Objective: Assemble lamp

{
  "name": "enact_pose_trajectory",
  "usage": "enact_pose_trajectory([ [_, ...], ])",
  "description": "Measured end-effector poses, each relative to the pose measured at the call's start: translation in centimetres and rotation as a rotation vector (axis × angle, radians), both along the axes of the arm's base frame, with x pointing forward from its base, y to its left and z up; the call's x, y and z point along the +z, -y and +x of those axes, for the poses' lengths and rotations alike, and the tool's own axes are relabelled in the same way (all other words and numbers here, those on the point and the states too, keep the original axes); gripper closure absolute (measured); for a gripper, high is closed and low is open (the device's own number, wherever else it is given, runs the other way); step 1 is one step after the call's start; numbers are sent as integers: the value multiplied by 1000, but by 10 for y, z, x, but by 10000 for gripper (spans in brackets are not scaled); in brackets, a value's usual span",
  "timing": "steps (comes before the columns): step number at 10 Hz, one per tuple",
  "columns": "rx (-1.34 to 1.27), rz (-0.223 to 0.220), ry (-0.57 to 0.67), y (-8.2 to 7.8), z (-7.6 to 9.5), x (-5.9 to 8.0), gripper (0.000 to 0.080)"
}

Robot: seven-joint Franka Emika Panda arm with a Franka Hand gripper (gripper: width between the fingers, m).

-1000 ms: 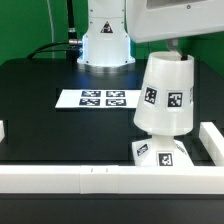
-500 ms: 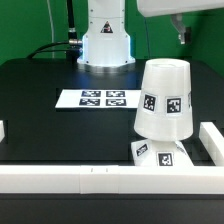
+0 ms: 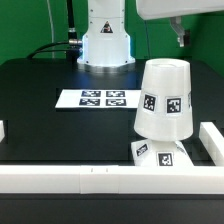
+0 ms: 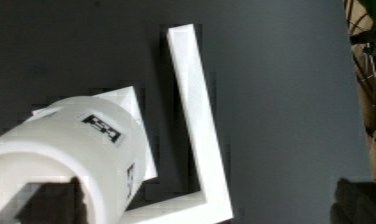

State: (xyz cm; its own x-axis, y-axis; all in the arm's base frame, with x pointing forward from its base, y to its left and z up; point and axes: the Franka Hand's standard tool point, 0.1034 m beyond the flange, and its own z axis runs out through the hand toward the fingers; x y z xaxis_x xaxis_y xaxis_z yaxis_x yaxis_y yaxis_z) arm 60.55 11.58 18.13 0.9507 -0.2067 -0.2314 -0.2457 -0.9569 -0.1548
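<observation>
The lamp's white tapered shade (image 3: 165, 98) stands upright, narrow end up, over the flat square base (image 3: 160, 153) in the walled corner at the exterior view's right. Both carry square tags. The bulb is hidden under the shade. My gripper (image 3: 181, 40) hangs above the shade, clear of it, and only a fingertip and the hand's lower edge show. In the wrist view the shade (image 4: 69, 150) lies below the gripper (image 4: 206, 203). The two dark fingers stand wide apart with nothing between them.
A low white wall (image 3: 60, 178) runs along the front and up the exterior view's right side, and it also shows in the wrist view (image 4: 194, 100). The marker board (image 3: 98, 98) lies on the black table. The arm's white base (image 3: 105, 40) stands at the back.
One second ago the gripper was down at the shade's top. It has let go and risen straight up. The shade has settled lower onto the base.
</observation>
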Motion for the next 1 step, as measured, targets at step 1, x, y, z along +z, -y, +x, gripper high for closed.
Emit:
enact_pose_trajectory([
  [1,0,0,0,0,0,0,101],
])
